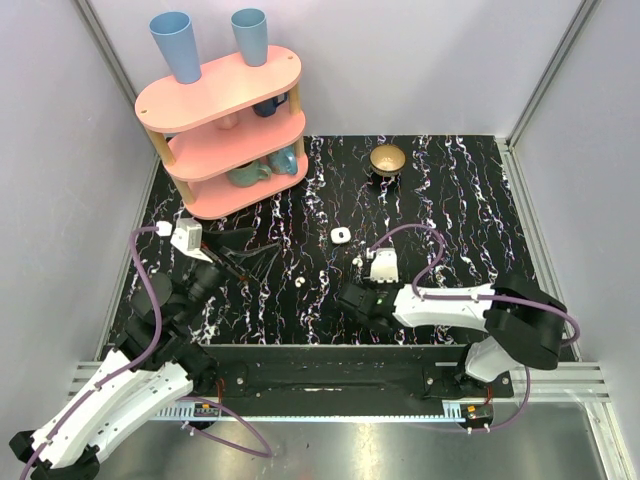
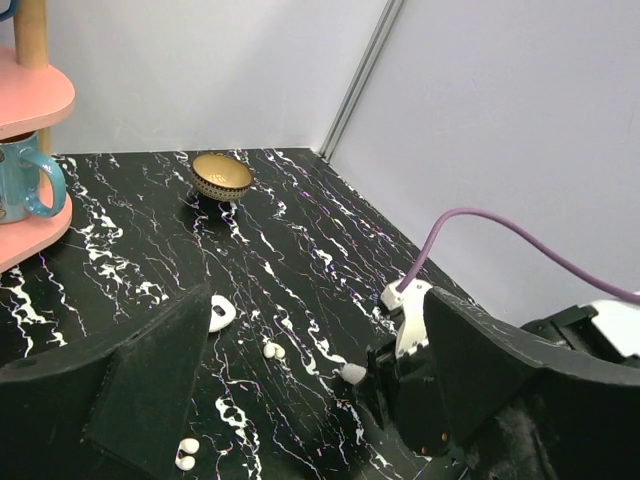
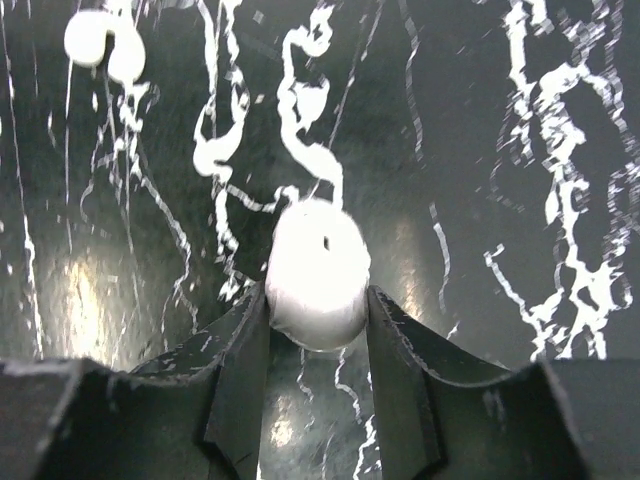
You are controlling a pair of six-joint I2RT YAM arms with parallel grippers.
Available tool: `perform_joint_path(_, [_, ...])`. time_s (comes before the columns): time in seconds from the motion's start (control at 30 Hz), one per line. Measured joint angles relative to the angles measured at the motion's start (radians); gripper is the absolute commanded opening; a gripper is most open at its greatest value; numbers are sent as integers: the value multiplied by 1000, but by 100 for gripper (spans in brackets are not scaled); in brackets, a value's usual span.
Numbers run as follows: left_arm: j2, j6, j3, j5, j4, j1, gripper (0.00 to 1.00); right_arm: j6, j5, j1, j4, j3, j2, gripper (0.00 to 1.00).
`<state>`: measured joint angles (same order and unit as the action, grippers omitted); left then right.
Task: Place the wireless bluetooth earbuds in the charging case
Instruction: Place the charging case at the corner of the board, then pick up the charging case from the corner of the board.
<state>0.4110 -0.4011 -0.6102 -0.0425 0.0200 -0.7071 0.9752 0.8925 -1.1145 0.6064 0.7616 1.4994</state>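
**Right tool (image 3: 317,297) clamps a white rounded piece**

Pinched tight between both fingers, that piece sits low over the black marbled worktop (image 1: 460,200). An earbud (image 1: 300,283) lies loose just to its left. Farther out, apart from both, rests the charging case (image 1: 341,235), with the gold bowl (image 1: 387,158) well beyond. Left tool (image 2: 318,300) hovers spread wide, gripping nothing.

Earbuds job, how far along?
Done: nothing; neither bud is in the charging case. In hand: right gripper pinches a small white rounded piece, identity unclear. To do: left earbud and right earbud lie loose on the table; left gripper open.
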Motion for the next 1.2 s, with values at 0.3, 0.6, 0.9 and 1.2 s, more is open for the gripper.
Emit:
perform_joint_path(0.3, [-15,0,0,-11,14,0,92,77,-118,-66,3,-3,57,38])
perform_joint_path(0.6, [-20,1,0,-15,40,0,92,137,-183,-68,20,-19,-106,78])
perform_joint_path(0.9, [-16,0,0,-14,39,0,92,227,-206,-64,19,-23,-278,82])
perform_joint_path(1.2, [-9,0,0,-14,42,0,93,275,-275,6,18,-59,-190,79])
